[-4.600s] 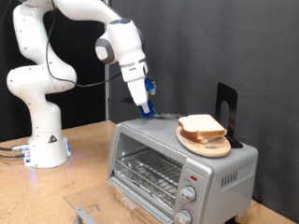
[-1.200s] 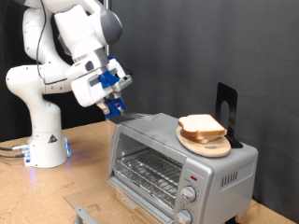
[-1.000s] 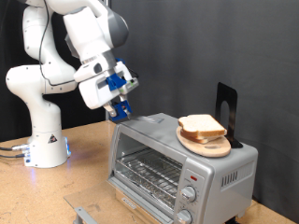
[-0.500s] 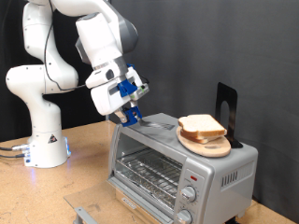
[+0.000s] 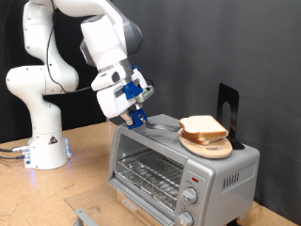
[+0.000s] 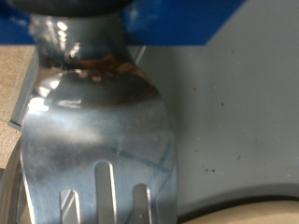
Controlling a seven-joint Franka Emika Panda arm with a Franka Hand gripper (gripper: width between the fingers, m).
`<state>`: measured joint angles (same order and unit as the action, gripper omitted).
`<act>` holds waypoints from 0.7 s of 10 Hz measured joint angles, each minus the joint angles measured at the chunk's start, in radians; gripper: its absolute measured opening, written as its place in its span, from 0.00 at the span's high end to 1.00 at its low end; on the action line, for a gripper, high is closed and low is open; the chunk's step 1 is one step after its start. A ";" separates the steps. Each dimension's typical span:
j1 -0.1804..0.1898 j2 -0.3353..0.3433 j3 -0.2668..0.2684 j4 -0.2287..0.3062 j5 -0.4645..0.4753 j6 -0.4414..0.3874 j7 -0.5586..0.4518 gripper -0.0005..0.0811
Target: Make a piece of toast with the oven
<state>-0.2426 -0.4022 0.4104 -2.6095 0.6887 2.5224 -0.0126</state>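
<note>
Toast [image 5: 201, 126] sits stacked on a round wooden plate [image 5: 206, 146] on top of the oven [image 5: 179, 165], toward the exterior view's right; oven door is open, rack visible through the open front. Arm arcs down from the exterior view's top left, wrist tilted. Gripper [image 5: 137, 117] hangs just above the oven's top, left of the plate, jaws clamped on a metal spatula [image 6: 98, 140] whose slotted blade reaches over the oven top toward the plate.
</note>
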 joint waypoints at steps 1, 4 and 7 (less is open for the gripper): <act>0.003 -0.001 -0.003 0.002 0.011 -0.002 -0.009 0.39; 0.004 -0.009 -0.008 0.007 0.033 -0.006 -0.025 0.39; 0.003 -0.015 -0.007 0.012 0.033 -0.011 -0.026 0.39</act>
<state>-0.2393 -0.4173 0.4029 -2.5973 0.7214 2.5114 -0.0386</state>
